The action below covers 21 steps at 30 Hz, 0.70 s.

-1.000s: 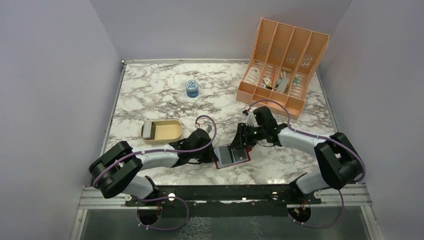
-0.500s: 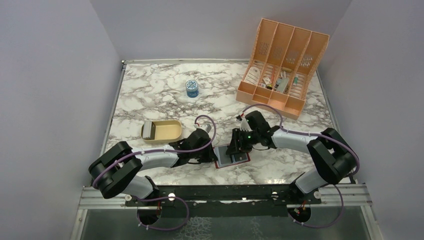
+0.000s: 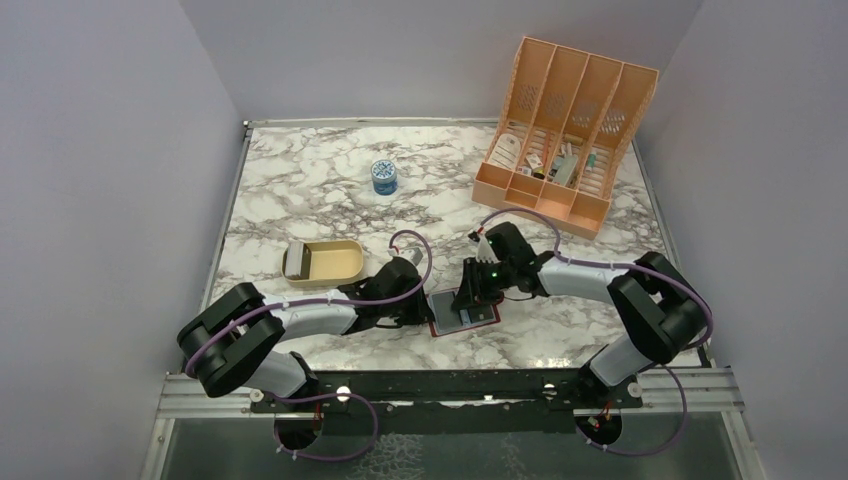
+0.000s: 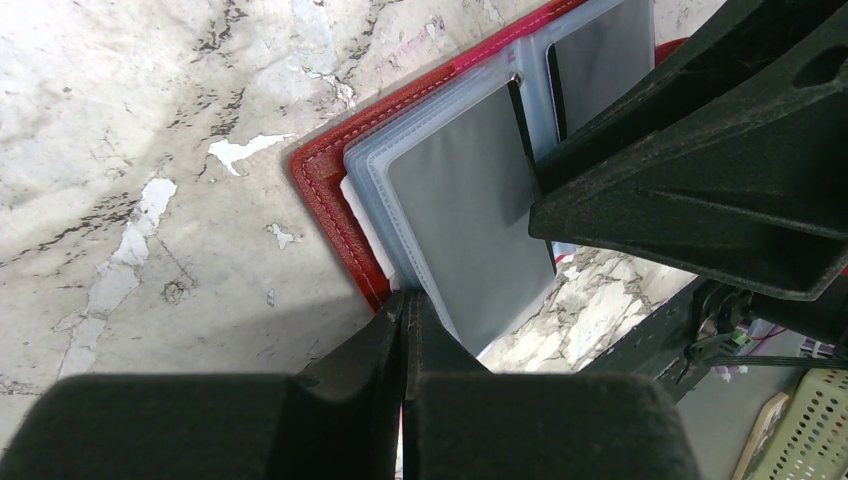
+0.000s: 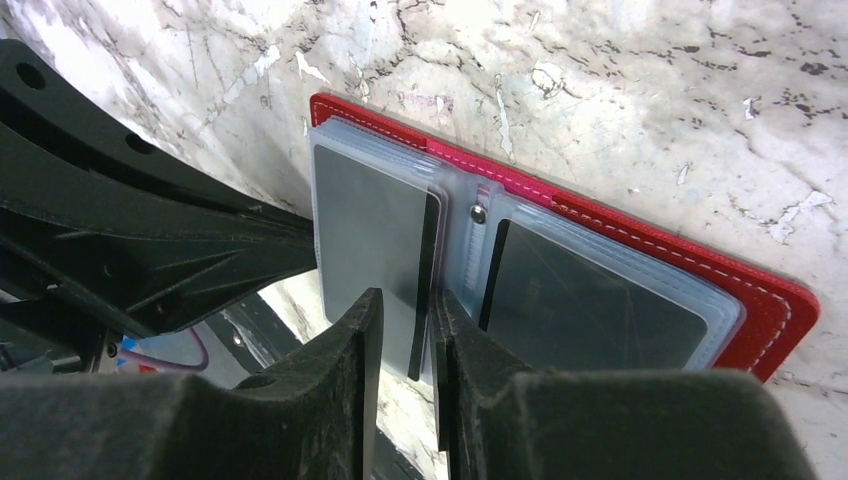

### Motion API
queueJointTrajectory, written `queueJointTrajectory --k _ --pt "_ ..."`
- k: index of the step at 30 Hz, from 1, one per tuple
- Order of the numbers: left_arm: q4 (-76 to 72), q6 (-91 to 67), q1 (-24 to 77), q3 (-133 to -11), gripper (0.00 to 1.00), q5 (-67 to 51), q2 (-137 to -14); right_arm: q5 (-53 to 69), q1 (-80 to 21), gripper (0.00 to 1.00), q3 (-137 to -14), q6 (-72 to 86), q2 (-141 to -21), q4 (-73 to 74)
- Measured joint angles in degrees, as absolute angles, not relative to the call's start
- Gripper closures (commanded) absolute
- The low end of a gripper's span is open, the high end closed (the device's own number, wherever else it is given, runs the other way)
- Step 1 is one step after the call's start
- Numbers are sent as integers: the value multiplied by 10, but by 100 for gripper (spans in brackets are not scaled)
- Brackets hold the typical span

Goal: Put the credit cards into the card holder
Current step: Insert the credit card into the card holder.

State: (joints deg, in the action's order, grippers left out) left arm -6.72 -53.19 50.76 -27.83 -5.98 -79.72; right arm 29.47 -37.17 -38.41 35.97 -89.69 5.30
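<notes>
The dark red card holder lies open on the marble between both arms, its pale pockets up. My left gripper is shut on the holder's near edge. A grey credit card fills one pocket and another card fills the neighbouring one. A card's black edge shows at the pocket mouth, its lower end between the fingers of my right gripper. Those jaws are narrow but open, with a gap showing beside the card. A greyish stack of cards rests in the tan tray.
The tan tray sits left of the holder, close to my left arm. A small blue-patterned jar stands farther back. The peach slotted organizer leans at the back right. Walls close in on three sides.
My right gripper has moved left and down onto the open holder and its jaws have narrowed around the card's black edge. The left gripper has kept its hold.
</notes>
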Motion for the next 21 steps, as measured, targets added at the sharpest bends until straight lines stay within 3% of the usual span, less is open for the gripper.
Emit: queueJointTrajectory --k 9,14,21 --pt "-65 -532 508 -279 96 -59 -797 275 -377 78 -385 346 -896 57" --pt "-32 -530 508 -283 83 -43 -778 256 -379 69 -388 340 -882 69" --pt "-18 -543 507 -281 79 -29 -728 240 -379 70 -388 342 -853 72"
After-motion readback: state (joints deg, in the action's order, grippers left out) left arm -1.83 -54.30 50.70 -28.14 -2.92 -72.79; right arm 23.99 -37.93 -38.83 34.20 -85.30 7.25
